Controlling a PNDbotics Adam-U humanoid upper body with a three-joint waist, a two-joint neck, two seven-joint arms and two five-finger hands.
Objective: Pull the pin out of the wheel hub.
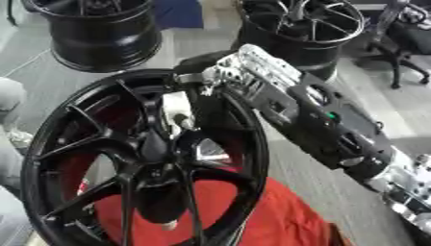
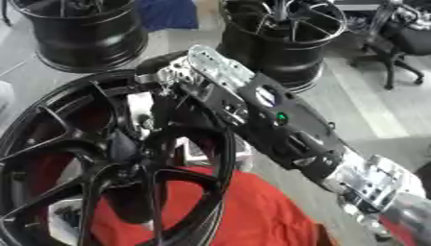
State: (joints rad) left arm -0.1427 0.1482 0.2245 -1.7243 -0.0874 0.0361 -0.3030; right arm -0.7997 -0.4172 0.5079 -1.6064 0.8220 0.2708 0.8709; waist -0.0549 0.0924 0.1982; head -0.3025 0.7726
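A large black wheel hub [image 1: 143,158] with thin spokes stands tilted on a red cloth [image 1: 252,211] and fills the lower left of both views. My right arm [image 1: 328,125] comes in from the lower right. Its hand [image 1: 221,72] lies over the wheel's upper rim and reaches down among the spokes toward the centre. A small pale piece [image 1: 180,119] shows just below the hand between the spokes; I cannot tell whether it is the pin or whether the hand touches it. Spokes and rim hide the rest of the hand. My left hand shows in no view.
Two more black wheels stand on the floor behind, one at the back left [image 1: 101,33] and one at the back right [image 1: 303,29]. A black office chair [image 1: 404,43] stands at the far right. A blue item [image 1: 177,12] lies between the back wheels.
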